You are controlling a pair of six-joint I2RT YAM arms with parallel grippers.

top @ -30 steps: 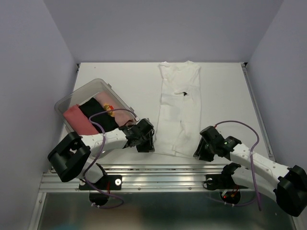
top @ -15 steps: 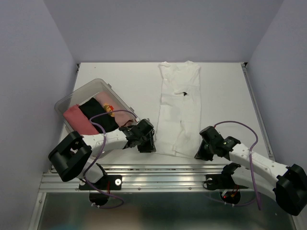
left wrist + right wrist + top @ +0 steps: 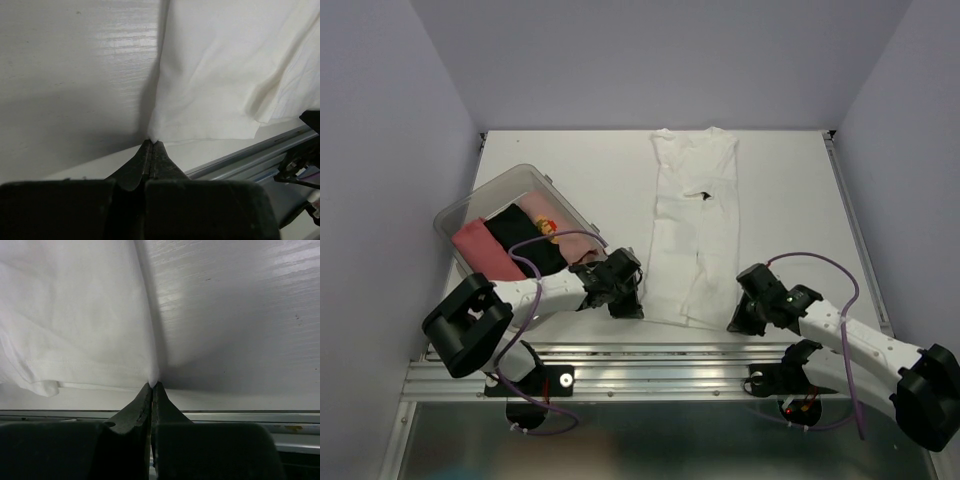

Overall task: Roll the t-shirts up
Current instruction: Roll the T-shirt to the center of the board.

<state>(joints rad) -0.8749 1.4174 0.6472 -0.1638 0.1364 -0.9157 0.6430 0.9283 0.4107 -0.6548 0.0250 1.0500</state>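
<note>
The white t-shirt (image 3: 695,225) is lying flat on the table (image 3: 790,200) as a long narrow strip. Its hem end is pointing toward my bases. Its small dark neck label (image 3: 703,195) is showing on the far half of the strip.

1. My left gripper (image 3: 151,142) is sitting at the near left corner of the white t-shirt. Its jaws are clenched together, and they are pinching the tip of that hem corner between the fingertips. In the left wrist view the cloth is rising slightly off the table at the pinch point.

2. My right gripper (image 3: 151,385) is sitting at the near right corner of the white t-shirt. Its jaws are also clenched, and they are gripping the edge of the hem at that corner. The cloth is wrinkling a little along the hem to the left of the grip.

3. The hem between the two grips is lying on the table, with a small fold near its middle.

4. The clear plastic tub (image 3: 470,205) is standing to the left of the white t-shirt, apart from it. It is holding the salmon-pink t-shirt (image 3: 480,250), the black t-shirt (image 3: 525,240) and the printed t-shirt (image 3: 546,226), packed side by side.

5. The aluminium rail (image 3: 660,375) is running just on the near side of the white t-shirt's hem.
</note>
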